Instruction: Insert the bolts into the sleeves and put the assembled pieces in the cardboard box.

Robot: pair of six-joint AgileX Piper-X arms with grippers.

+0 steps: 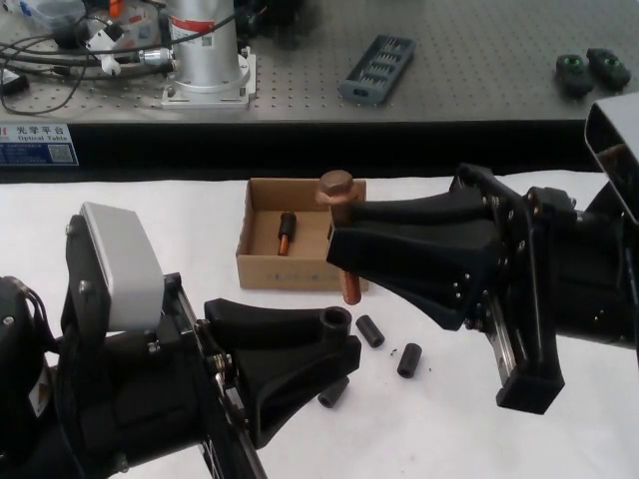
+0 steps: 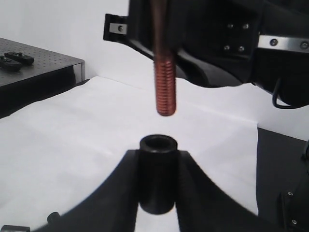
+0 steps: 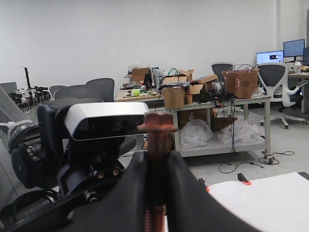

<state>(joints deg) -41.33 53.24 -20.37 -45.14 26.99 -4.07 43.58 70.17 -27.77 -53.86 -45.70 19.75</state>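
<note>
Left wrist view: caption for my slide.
A copper threaded bolt hangs above an upright black cylindrical sleeve held in the left gripper.

right tool (image 1: 341, 239) grips a bolt (image 1: 336, 187) above the sleeve (image 1: 335, 319) in left tool (image 1: 337, 339).

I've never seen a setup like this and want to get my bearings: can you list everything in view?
Cardboard box: one, brown, on the white sheet.
Assembled piece: one, copper and black, inside the box.
Held sleeve: one, black, upright.
Bolt: one, copper, upright just above that sleeve, apart.
Loose sleeves: three, black, on the sheet before the box.
Slotted tray: one, blue-grey, on the optical table behind.
End effectors: two, black; left end effector grips the sleeve, right end effector the bolt.
</note>
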